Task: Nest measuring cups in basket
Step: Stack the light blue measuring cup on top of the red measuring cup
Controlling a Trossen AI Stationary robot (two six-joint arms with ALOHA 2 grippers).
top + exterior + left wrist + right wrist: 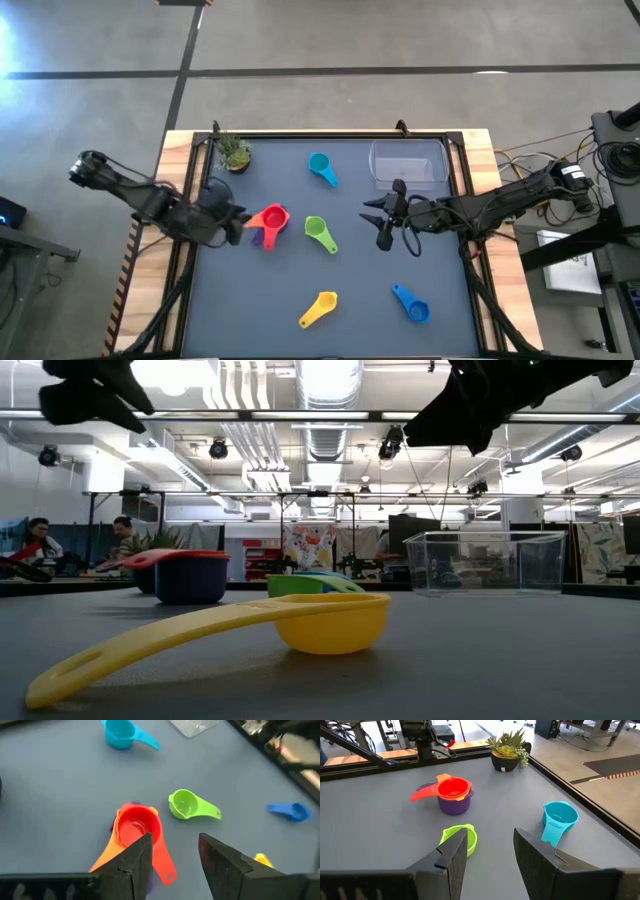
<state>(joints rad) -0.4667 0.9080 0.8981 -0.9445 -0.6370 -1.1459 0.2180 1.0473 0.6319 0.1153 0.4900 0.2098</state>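
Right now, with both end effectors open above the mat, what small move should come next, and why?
Probably lower the left end effector onto the stacked cups: red, orange and purple already sit stacked just ahead of the open fingers, while the green cup lies loose.

Two dark, slender jointed arms. Each ends in a black two-fingered pincer: left pincer (238, 222), right pincer (378, 216). The fingers (134, 862) are flat, angular and matte.

bright ceiling lamps are glaring above the yellow cup (330, 622); its near handle is blurring, shadows staying soft.
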